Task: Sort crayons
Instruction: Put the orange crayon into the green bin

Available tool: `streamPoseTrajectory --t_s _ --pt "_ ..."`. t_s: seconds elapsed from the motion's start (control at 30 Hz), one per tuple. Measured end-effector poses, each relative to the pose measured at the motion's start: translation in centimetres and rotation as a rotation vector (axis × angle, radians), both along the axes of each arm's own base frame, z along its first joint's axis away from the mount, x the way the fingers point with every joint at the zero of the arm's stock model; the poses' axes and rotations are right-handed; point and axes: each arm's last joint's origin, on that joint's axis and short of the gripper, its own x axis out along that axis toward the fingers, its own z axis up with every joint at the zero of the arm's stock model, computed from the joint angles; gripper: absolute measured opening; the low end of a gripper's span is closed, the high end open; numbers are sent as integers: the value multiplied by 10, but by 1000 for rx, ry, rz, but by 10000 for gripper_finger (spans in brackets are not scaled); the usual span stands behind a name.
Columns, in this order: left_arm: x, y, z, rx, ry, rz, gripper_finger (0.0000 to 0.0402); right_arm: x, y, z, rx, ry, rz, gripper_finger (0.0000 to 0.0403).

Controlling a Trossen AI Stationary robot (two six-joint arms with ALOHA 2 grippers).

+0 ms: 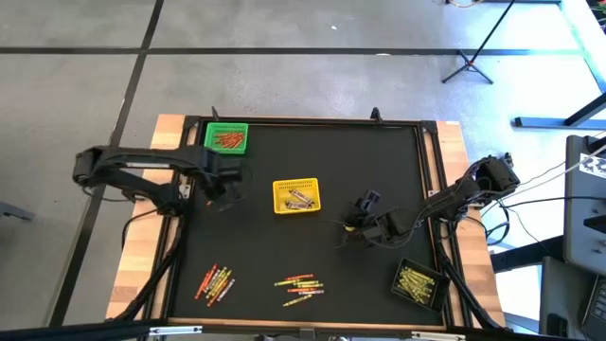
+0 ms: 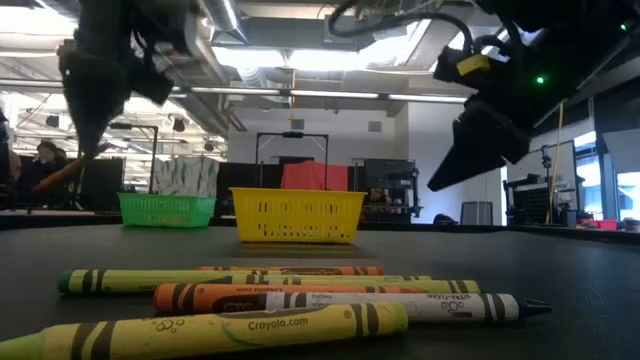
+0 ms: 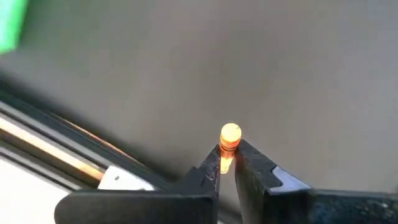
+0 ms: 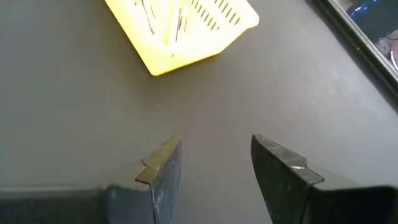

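Black matting (image 1: 312,237) covers the table seen from above; 2 loose clusters of crayons (image 1: 216,281) lie near its front edge, well apart from both arms. At the left, the left gripper (image 1: 225,194) hangs just below the green basket (image 1: 227,137), which holds reddish crayons. Toward the right, the right gripper (image 1: 355,225) sits between the yellow basket (image 1: 296,195) and the black basket (image 1: 419,283) in the corner.

Low view: 4 or so crayons (image 2: 290,300) lie in the foreground, both arms raised behind them.

Left wrist view: the fingers (image 3: 208,174) are pinched together on 1 orange crayon (image 3: 229,138), its end poking out above the tips, a detail no other view gives.

Right wrist view: the fingers (image 4: 165,165) stand apart, holding nothing, above bare mat near the yellow basket (image 4: 186,31).
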Motion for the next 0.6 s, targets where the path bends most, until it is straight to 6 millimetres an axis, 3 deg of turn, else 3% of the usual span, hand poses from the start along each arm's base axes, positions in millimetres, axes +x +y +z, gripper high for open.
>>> streamPoseTrajectory --t_s 0.27,0.43,0.6 --pt "-3 3 23 361 -230 -10 18 14 -2 10 -60 -135 6 192" --pt "6 18 27 595 -252 21 18 25 -11 12 -49 -204 -25 192" --pt "17 39 23 721 -199 27 18 34 -13 -2 -56 -207 -45 192"
